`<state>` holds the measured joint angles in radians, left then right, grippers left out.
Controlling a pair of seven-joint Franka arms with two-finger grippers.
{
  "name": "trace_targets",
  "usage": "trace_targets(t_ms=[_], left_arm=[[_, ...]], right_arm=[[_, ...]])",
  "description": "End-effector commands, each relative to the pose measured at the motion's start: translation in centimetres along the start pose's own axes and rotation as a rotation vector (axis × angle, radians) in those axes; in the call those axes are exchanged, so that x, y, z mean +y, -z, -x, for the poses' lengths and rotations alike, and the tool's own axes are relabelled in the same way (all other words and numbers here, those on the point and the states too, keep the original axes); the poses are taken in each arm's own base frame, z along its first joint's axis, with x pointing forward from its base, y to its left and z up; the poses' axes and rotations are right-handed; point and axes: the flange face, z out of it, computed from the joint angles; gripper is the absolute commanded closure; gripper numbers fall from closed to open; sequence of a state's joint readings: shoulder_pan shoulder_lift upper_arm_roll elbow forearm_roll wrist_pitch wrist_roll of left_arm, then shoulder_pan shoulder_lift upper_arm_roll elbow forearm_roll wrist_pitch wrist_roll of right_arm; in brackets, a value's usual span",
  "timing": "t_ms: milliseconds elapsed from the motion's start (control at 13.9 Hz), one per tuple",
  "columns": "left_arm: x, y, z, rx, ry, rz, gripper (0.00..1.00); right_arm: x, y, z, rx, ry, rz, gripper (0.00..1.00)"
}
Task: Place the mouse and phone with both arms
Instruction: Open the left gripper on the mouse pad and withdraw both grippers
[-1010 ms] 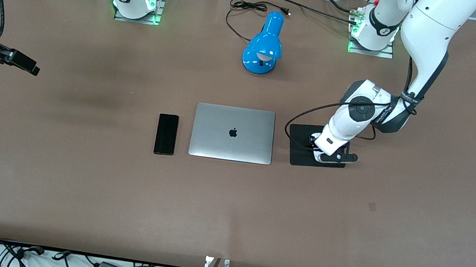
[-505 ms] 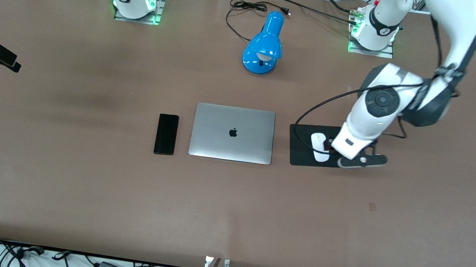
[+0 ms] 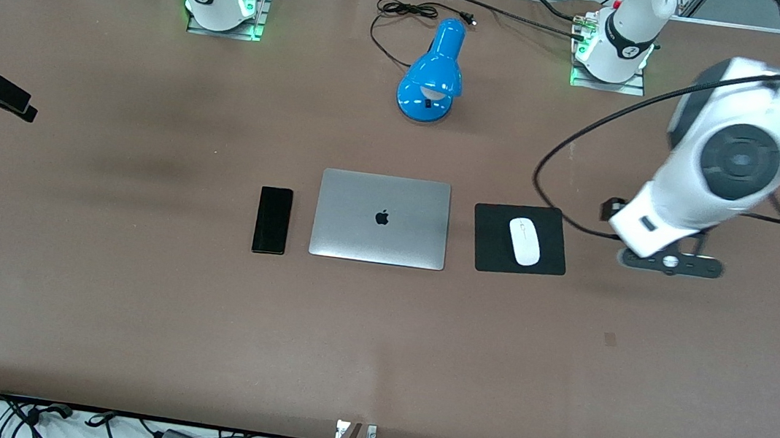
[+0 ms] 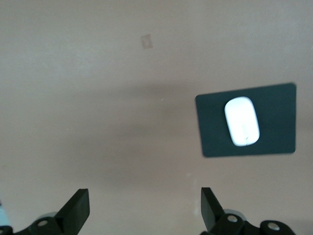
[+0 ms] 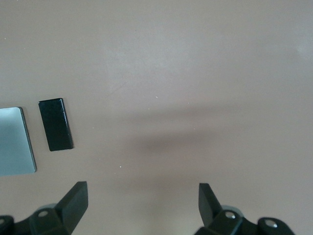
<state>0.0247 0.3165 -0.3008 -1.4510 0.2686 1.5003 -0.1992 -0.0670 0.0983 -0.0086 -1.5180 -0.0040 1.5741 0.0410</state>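
The small white oval glossy plastic mouse (image 3: 524, 241) lies flat on the black square pad (image 3: 520, 240), near the pad's middle, its long axis running roughly from twelve to six o'clock in the front view. The pad sits at three o'clock of the closed silver laptop (image 3: 380, 219), just beside it with a strip of brown table (image 3: 377, 335) between them. The slim black rectangular phone (image 3: 272, 220) with a glossy dark face lies flat at nine o'clock of the laptop, just beside it and not touching, its long edge parallel to the laptop's edge. A blue desk lamp (image 3: 431, 73) stands at twelve o'clock of the laptop, well apart from it, with its black cord (image 3: 402, 18) coiled toward the arm bases. The left gripper (image 4: 145, 209) hangs in the air over bare table at three o'clock of the pad, toward the left arm's end; its fingers (image 4: 77, 210) are spread wide and grasp nothing, and the left wrist view shows the mouse and pad clear of them. The right gripper (image 5: 142, 204) hangs over bare table at the right arm's end, at about nine o'clock of the phone and well apart from it; its fingers (image 5: 76, 201) are likewise spread wide and empty, with the phone and a corner of the laptop showing in the right wrist view.
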Motion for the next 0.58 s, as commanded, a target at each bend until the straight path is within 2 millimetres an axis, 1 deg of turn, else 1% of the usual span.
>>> trace_targets(t_ms=[0,72,144,216,289,361,505], left_arm=[[-5.4,2.3,0.5,-0.034,-0.038,0.167,0.0],[-7.9,2.6,0.8,-0.05,0.002,0.286,0.0],[-9.4,3.5,1.7,-0.041,0.023,0.369,0.0],[-9.7,5.0,3.0,-0.016,0.028,0.376,0.0],[-10.7,5.8,4.0,0.008,0.052,0.36,0.0],[-10.7,6.7,5.3,0.045,0.07,0.339,0.0],[-11.6,6.1,7.7,0.121,0.117,0.319,0.0]], right_arm=[[0.7,0.6,-0.1,-0.006,0.009,-0.003,0.0],[0.6,0.5,-0.1,-0.007,0.009,-0.004,0.0],[0.6,0.6,-0.1,-0.007,0.011,-0.004,0.0],[0.6,0.6,-0.1,-0.006,0.011,-0.004,0.0],[0.6,0.5,-0.1,-0.009,0.009,-0.004,0.0],[0.6,0.6,-0.1,-0.007,0.009,-0.007,0.0],[0.8,0.5,0.0,-0.012,0.006,-0.007,0.0]])
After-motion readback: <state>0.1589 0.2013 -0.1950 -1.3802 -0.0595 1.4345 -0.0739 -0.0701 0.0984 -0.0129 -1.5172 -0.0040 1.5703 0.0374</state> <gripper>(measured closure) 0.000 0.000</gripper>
